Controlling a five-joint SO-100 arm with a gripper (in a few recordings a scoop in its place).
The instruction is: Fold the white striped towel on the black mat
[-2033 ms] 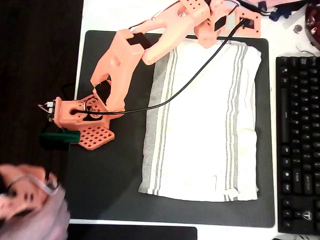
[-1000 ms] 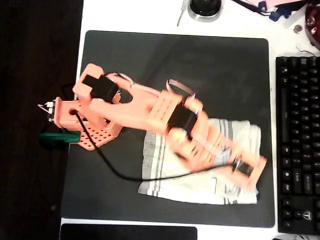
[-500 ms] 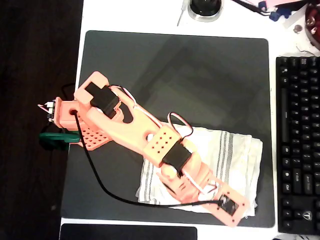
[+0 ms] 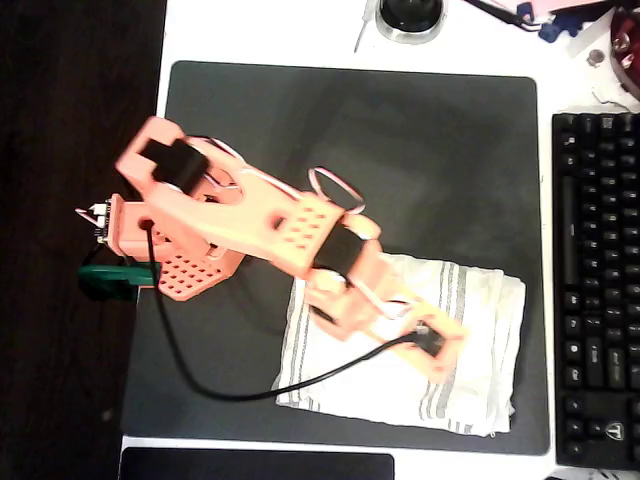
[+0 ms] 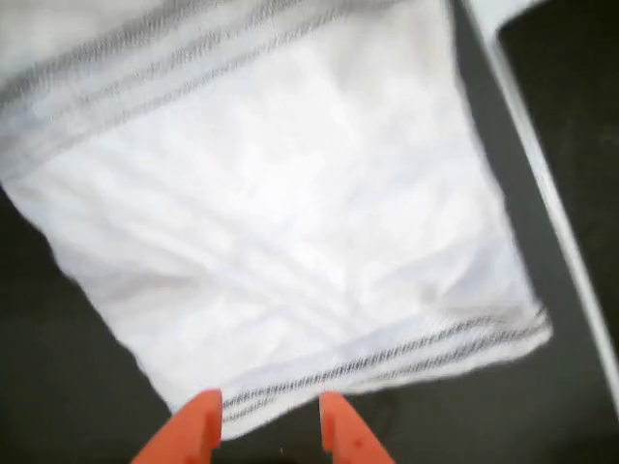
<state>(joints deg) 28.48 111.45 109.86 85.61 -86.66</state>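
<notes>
We see the gripper point(image 5: 266, 430) released (fingers apart, holding nothing) above the white striped towel point(image 4: 470, 330), folded on the black mat point(image 4: 400, 150).

Overhead view: towel point(image 4: 455, 340) on mat point(image 4: 420, 160), lower right part, keyboard point(image 4: 597, 280) right of mat, arm base point(image 4: 165, 250) on mat's left edge, gripper point(image 4: 432, 352) over towel.

white tabletop point(image 4: 280, 35), black keyboard point(image 4: 595, 290) at right, dark floor point(image 4: 60, 110) at left
</notes>
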